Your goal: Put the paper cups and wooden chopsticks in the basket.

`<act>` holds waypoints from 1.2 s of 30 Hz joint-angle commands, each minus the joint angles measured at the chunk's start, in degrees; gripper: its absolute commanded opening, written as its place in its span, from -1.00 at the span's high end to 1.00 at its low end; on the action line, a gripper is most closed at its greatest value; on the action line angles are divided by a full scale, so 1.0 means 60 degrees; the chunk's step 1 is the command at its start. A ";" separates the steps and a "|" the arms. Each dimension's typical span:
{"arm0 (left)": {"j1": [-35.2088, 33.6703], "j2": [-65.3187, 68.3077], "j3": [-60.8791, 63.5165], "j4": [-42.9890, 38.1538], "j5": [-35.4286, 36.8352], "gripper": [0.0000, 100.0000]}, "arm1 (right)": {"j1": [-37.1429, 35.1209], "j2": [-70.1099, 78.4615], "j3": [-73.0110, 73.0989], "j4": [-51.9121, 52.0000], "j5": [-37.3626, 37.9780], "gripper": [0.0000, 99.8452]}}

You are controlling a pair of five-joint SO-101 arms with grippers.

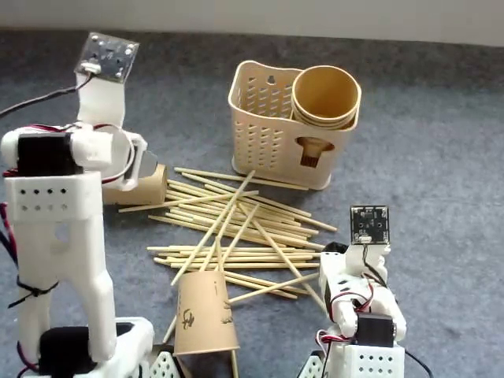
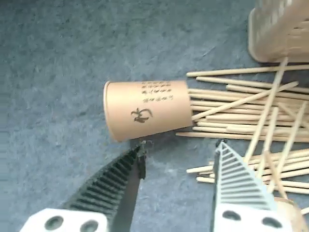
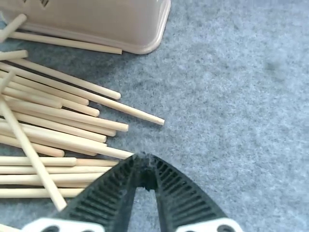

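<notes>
Left pincer (image 2: 179, 150), jaws apart, just short of the lying paper cup (image 2: 147, 110); closing off-centre would probably roll it aside; right pincer (image 3: 146, 169) together, empty.

Chopsticks (image 1: 244, 228) sprawl across centre; carpet (image 1: 441, 157) right of basket (image 1: 264, 130) open, probably passable.

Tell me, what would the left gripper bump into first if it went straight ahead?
Probably the paper cup lying on its side, just ahead of the open left gripper. Chopstick tips lie right beside it, so it might brush those too; depth is hard to judge.
</notes>
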 commanded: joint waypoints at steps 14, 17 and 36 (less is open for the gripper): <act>-0.2938 -0.0066 0.2264 -0.1582 -0.3106 0.52 | 0.0110 -0.0095 0.1018 -0.0139 0.0132 0.99; -0.2996 0.0784 0.1985 -0.1582 -0.3136 0.52 | 0.0110 -0.0095 0.1018 -0.0139 0.0132 0.99; -0.2894 0.6425 -0.1751 -0.0689 -0.5436 0.52 | 0.0110 -0.0095 0.1018 -0.0139 0.0132 0.99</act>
